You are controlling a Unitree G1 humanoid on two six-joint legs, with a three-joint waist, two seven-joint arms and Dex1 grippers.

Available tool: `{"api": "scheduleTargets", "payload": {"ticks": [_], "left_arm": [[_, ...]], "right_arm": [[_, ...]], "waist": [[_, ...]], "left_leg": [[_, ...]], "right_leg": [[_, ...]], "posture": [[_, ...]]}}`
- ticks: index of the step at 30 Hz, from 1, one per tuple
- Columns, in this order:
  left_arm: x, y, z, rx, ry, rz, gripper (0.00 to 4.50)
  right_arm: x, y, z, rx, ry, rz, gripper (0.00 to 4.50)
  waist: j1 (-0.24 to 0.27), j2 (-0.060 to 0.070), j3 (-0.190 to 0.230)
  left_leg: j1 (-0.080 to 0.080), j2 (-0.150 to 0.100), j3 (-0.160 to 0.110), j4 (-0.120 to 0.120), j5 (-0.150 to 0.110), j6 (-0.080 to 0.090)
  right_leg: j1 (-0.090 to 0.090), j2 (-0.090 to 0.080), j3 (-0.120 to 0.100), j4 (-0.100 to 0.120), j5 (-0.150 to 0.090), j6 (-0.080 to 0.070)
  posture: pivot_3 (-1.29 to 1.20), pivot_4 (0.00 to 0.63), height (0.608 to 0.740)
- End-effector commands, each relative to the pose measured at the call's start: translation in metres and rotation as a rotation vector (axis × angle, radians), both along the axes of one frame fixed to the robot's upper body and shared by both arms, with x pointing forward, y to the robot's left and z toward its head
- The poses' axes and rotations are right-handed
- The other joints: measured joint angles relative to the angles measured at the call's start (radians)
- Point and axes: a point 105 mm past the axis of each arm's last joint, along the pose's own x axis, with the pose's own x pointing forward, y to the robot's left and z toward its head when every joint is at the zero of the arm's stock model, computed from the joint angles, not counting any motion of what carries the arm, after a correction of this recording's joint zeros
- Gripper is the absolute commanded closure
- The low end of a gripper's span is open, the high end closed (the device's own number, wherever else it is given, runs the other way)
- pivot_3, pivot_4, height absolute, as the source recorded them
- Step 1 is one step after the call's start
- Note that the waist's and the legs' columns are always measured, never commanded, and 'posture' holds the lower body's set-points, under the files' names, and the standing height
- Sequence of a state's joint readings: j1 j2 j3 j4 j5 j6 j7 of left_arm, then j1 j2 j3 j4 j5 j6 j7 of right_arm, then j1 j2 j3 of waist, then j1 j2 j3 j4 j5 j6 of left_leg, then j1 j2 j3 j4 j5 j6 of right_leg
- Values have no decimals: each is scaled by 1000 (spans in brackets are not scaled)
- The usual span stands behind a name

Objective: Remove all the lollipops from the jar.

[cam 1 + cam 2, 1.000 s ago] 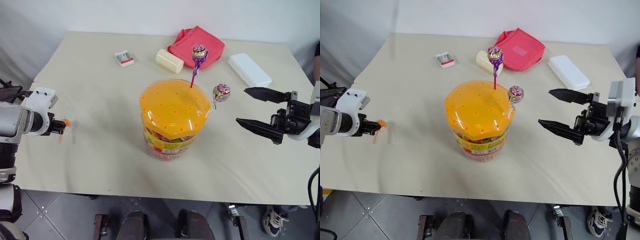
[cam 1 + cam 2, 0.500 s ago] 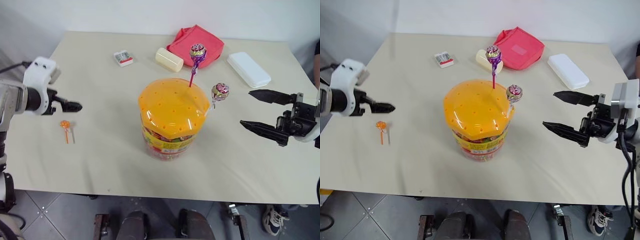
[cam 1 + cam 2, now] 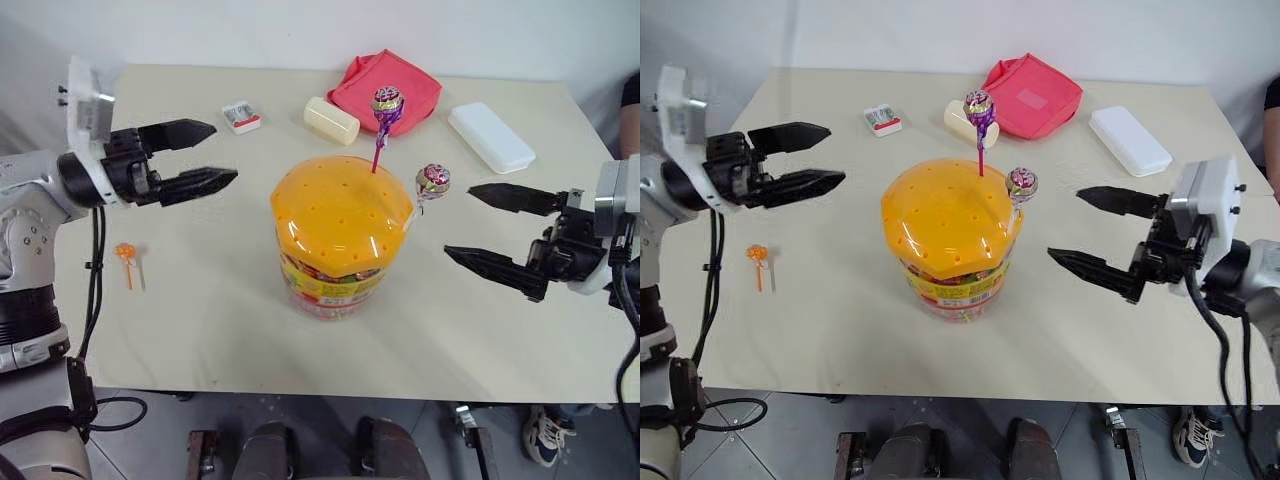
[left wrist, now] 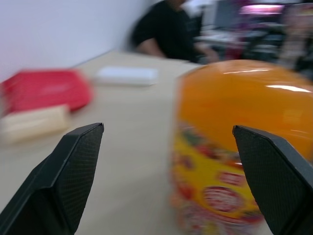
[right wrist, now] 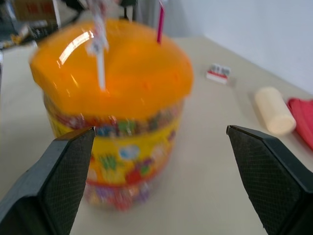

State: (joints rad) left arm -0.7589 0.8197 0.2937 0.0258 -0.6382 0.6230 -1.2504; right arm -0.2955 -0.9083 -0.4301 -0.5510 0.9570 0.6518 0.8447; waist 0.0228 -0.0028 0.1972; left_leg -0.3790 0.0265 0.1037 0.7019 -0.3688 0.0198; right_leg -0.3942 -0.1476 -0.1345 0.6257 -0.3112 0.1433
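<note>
1. Beige tabletop [image 3: 200,310] carries the clear plastic jar [image 3: 338,232] with its domed orange lid at centre; 2 foil-wrapped lollipops [image 3: 385,103] stand in it, 1 orange-stick lollipop [image 3: 126,256] lies on the table at the robot's left.
2. Left gripper [image 3: 208,152] and right gripper [image 3: 478,225] flank it, jaws apart, empty.
3. Risk: a sideways reach could tip the jar, or pinch foil rather than stick.

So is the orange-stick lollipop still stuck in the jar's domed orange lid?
No, the orange-stick lollipop lies on the beige table, apart from the jar.
</note>
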Motion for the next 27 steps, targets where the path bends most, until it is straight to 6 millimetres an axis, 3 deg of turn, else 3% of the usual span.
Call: {"api": "scheduleTargets", "payload": {"ticks": [1,7,10,22,27], "left_arm": [[-17,5,0,-3,-54,-153,23],[-26,8,-4,3,-52,-268,23],[-29,9,-4,-1,-65,-290,0],[-32,6,-2,-23,-76,-309,0],[-33,5,-1,-36,-83,-326,0]], "right_arm": [[-10,18,12,59,-28,78,0],[-11,39,18,107,-18,183,0],[-14,47,22,113,-32,253,583],[-3,49,28,93,-69,260,4461],[2,43,52,133,-147,227,4461]], "waist": [[0,0,0],[1,0,0],[-1,0,0],[-3,0,0],[-4,0,0]], "left_leg": [[0,0,0,0,0,0],[0,0,-1,1,0,0],[0,0,-1,1,0,0],[0,0,-1,1,0,1],[0,0,-1,1,0,1]], "right_leg": [[0,0,0,0,0,0],[0,0,0,0,0,0],[0,0,0,0,0,0],[0,0,0,0,0,0],[0,0,0,0,0,0]], "posture": [[0,150,740],[0,150,740],[0,150,740],[0,150,740],[0,150,740]]}}
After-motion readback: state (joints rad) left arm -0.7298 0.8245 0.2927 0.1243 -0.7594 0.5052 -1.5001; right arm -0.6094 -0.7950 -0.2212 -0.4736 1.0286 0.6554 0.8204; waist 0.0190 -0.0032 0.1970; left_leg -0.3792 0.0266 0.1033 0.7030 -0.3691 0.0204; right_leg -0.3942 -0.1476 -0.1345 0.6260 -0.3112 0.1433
